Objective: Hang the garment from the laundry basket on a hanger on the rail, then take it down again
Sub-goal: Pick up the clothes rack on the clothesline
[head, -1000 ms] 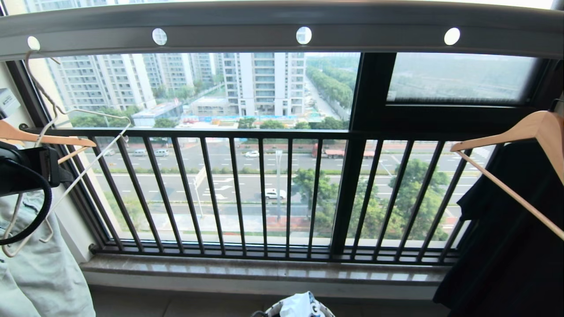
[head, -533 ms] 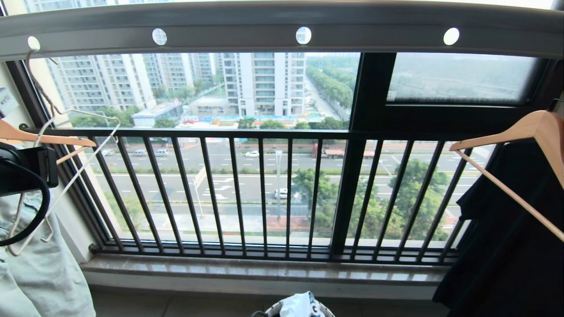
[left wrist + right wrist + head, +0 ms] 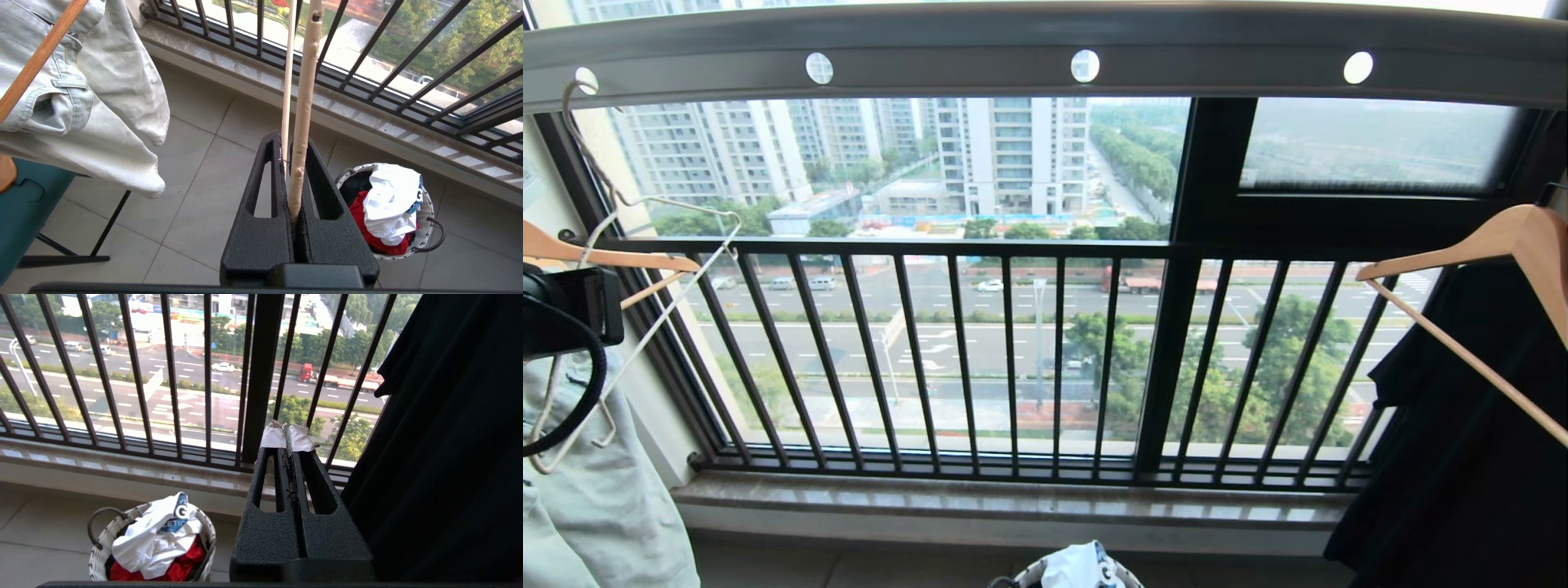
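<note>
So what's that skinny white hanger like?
The hanger is thin cream-white wire with small hooks at its ends. Its top hook sits in the end hole of the rail, and it hangs tilted beside a wooden hanger. The left claw is shut on one wire.

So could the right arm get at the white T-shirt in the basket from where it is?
Probably yes: the right gripper is shut and empty, and the T-shirt lies on top in the basket with open floor between; it must open first.
</note>
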Controlling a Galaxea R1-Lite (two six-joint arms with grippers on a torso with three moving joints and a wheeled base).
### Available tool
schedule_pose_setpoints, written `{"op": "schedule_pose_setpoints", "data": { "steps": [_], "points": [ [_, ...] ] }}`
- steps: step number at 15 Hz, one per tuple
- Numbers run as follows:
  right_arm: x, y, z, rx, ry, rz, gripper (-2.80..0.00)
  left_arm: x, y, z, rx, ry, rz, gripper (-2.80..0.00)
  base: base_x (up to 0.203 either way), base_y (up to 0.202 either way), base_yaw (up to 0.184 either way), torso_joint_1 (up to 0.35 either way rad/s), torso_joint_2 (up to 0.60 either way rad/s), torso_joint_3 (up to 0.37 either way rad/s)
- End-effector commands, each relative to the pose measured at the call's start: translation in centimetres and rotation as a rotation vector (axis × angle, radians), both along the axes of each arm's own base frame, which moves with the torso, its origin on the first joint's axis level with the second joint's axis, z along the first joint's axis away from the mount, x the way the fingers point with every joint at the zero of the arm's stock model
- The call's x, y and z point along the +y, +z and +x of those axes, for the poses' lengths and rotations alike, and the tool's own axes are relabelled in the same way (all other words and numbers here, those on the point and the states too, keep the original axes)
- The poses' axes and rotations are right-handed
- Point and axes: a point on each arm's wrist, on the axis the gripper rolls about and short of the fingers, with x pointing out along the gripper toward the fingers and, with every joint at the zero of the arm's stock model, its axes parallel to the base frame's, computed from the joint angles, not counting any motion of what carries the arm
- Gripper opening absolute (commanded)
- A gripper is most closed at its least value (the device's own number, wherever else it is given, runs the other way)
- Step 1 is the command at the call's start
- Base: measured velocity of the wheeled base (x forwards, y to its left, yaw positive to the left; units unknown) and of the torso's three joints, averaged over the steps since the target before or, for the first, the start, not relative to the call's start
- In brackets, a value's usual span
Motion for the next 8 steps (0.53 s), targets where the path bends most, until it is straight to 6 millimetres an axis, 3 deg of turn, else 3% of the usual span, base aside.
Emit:
{"op": "schedule_pose_setpoints", "data": {
  "steps": [1, 8],
  "points": [
    [0.00, 0.00, 0.01, 0.001, 0.000, -0.001, -2.80, -0.01, 0.15, -0.28, -0.007, 0.002, 0.000, -2.80, 0.000, 0.000, 0.000, 0.000, 0.00, 0.000],
    [0.00, 0.00, 0.01, 0.001, 0.001, -0.001, -2.80, -0.07, 0.53, -0.96, -0.027, 0.002, 0.003, -2.80, 0.000, 0.000, 0.000, 0.000, 0.00, 0.000]
  ]
}}
